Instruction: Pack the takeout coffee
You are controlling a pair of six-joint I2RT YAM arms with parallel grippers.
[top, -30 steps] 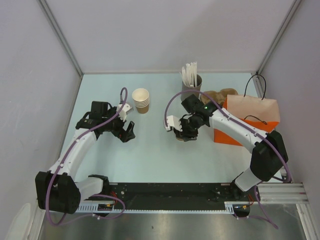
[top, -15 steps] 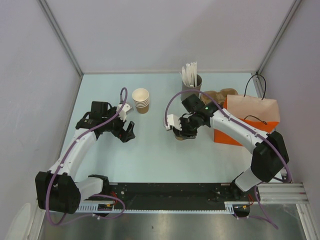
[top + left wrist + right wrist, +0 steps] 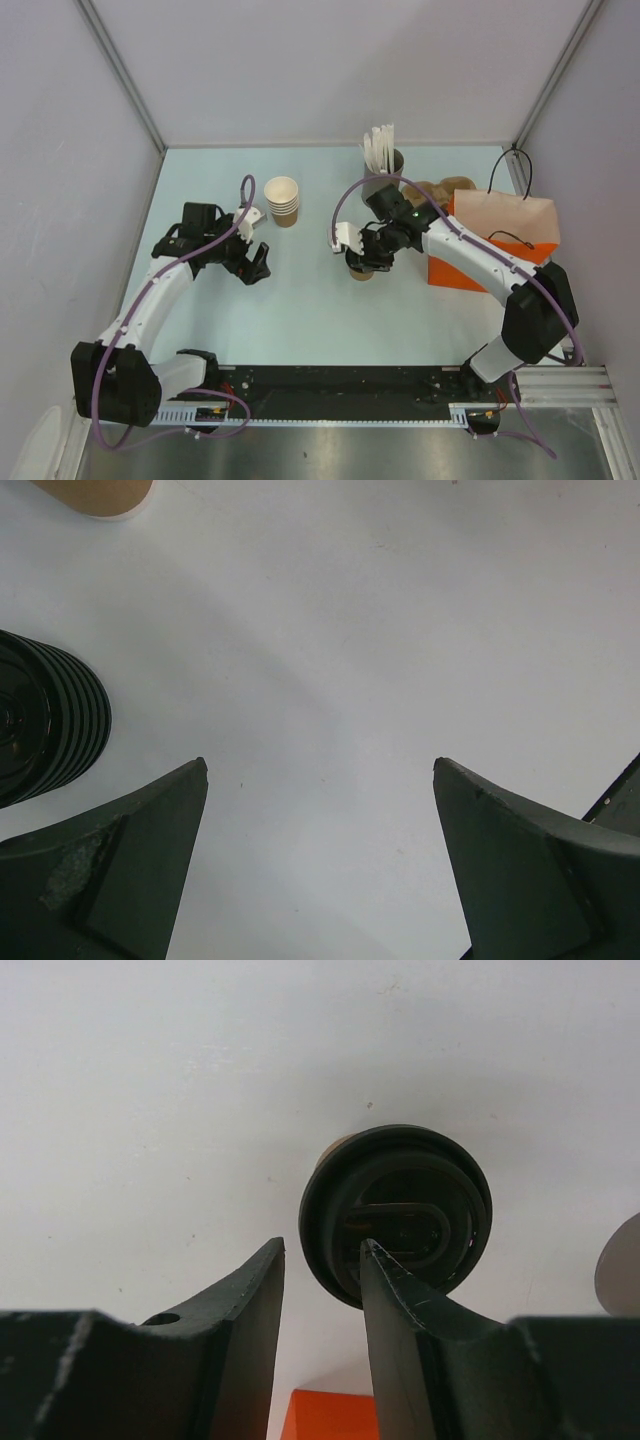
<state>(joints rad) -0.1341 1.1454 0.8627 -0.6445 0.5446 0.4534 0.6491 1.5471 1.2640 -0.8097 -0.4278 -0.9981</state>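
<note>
The takeout coffee, a small tan cup (image 3: 361,272) with a round black lid (image 3: 395,1215), stands upright on the table left of the orange paper bag (image 3: 500,245). My right gripper (image 3: 358,256) hovers just over it. In the right wrist view my right gripper (image 3: 323,1245) has its fingers a narrow gap apart with nothing between them. The right fingertip (image 3: 390,1270) overlaps the lid's near edge. My left gripper (image 3: 256,264) is wide open and empty over bare table, as the left wrist view (image 3: 318,765) shows.
A stack of lidless tan cups (image 3: 283,199) stands at the back. A stack of black lids (image 3: 45,720) sits just left of my left fingers. A dark holder of white sticks (image 3: 384,155) and brown paper pieces (image 3: 430,190) are behind the bag.
My right gripper has shifted a little up over the lidded cup, so more of the cup shows below it. The left arm has not moved.
</note>
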